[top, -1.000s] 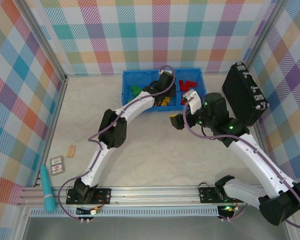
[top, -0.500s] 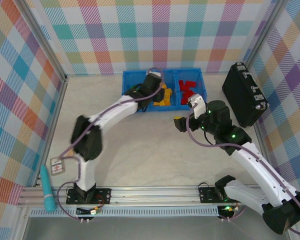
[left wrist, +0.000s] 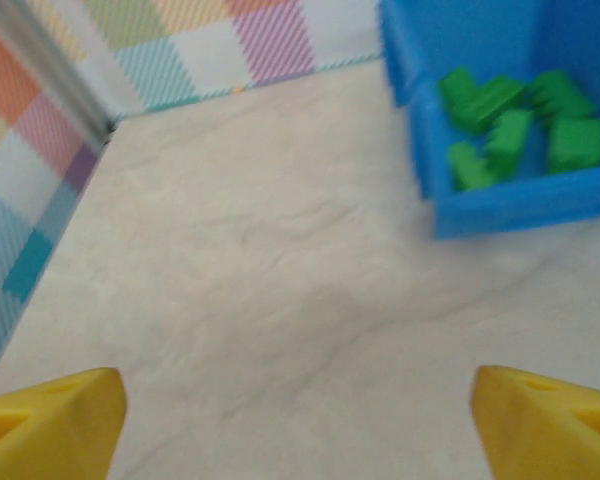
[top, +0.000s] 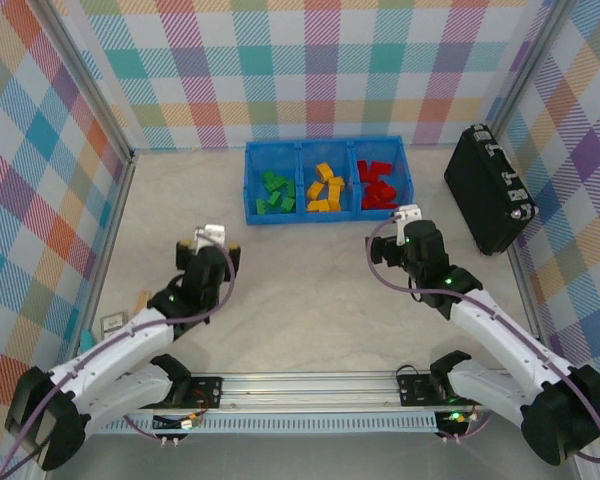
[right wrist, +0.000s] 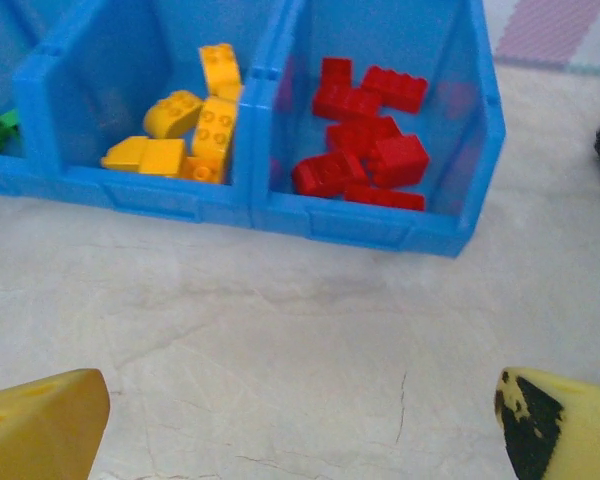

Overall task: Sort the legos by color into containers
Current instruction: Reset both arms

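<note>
1. My left gripper (left wrist: 300, 425) is open. The wedge-shaped yellow plastic fingertips (left wrist: 50, 415) sit wide apart at the bottom corners of the wrist view, with nothing between them.
2. My right gripper (right wrist: 300, 425) is also spread wide and empty. Its right-hand fingertip (right wrist: 555, 420) has a black scuffed patch on the yellow plastic.
3. Both grippers hang over the bare, pale, marble-veined tabletop (top: 310, 290), on the near side of the bright blue, smooth-walled plastic tray with three rectangular compartments (top: 325, 217).
4. The small green studded plastic bricks (top: 274, 192) are loosely piled in the left compartment.
5. The yellow-orange studded bricks (right wrist: 195, 125) are in the middle compartment. Some are blocky and at least one has a rounded top.
6. The glossy red studded bricks (right wrist: 365, 150) are heaped in the right compartment.
7. I see no bricks on the tabletop around the tray.
8. The black, rigid, rectangular hard case (top: 488, 200) stands right of the tray, well apart from it.
9. The small tan wooden block (top: 141, 302) and the small printed card (top: 112, 330) lie on the left side of the table, near each other.
</note>
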